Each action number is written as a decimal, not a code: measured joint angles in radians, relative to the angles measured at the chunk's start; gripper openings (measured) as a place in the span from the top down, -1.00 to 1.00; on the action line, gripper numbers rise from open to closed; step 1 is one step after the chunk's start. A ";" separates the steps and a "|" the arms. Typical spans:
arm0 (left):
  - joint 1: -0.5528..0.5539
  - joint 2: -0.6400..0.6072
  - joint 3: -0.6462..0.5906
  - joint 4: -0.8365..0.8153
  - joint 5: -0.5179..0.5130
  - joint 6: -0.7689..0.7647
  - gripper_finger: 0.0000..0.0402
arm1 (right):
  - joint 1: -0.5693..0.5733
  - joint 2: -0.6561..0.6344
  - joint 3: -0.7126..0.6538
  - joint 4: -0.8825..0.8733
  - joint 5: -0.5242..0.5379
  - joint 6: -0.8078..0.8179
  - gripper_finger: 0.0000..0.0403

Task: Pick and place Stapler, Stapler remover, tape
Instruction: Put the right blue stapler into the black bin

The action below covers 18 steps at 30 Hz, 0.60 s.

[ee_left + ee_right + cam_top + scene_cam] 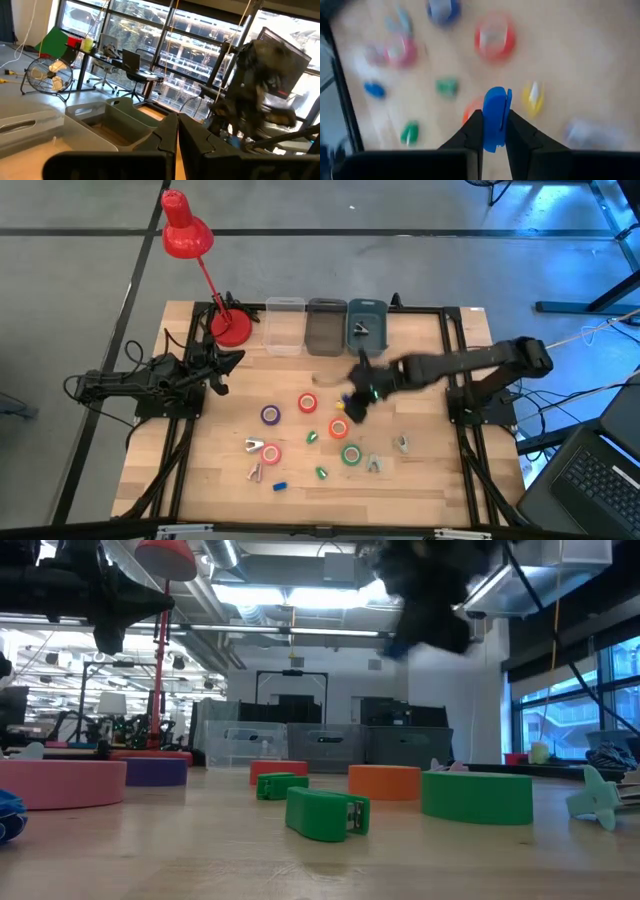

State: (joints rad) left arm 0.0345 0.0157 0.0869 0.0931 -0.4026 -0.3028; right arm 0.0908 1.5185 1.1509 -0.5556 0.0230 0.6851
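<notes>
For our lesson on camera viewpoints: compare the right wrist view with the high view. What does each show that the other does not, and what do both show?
Only the right wrist view shows what the right claw is shut on: a small blue stapler pinched between its fingers.

Only the high view shows the red desk lamp, the three bins along the table's far edge, and the left claw waiting near the lamp's base.

Both show the wooden table, the red-orange tape roll, the purple tape roll and small green pieces scattered below the raised right arm.

A robotics lab in an open industrial hall — exposed ceiling ducts (290, 615), concrete floor (80, 300). Big windows (190, 45), desks with laptops (131, 62) — and a wooden worktable (420, 480).
</notes>
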 joint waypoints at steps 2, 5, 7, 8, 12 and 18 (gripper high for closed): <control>0.000 0.000 0.000 0.000 0.000 0.000 0.96 | -0.080 0.000 0.083 -0.036 0.000 -0.120 0.76; 0.000 0.000 0.000 0.000 -0.004 0.002 0.96 | -0.204 0.008 0.211 -0.071 -0.009 -0.263 0.76; 0.000 0.000 0.000 0.000 -0.012 0.002 0.96 | -0.284 0.029 0.301 -0.106 -0.035 -0.355 0.76; 0.000 0.000 0.000 0.000 -0.020 0.002 0.96 | -0.318 0.048 0.351 -0.129 -0.045 -0.394 0.76; 0.000 0.000 0.000 0.000 -0.048 0.001 0.96 | -0.437 0.159 0.548 -0.248 -0.101 -0.531 0.76; 0.000 0.000 0.000 0.001 -0.051 0.002 0.96 | -0.554 0.426 0.847 -0.488 -0.180 -0.680 0.76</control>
State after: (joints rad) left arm 0.0345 0.0156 0.0870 0.0939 -0.4541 -0.3008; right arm -0.4634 1.9442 1.9979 -1.0437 -0.1569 0.0051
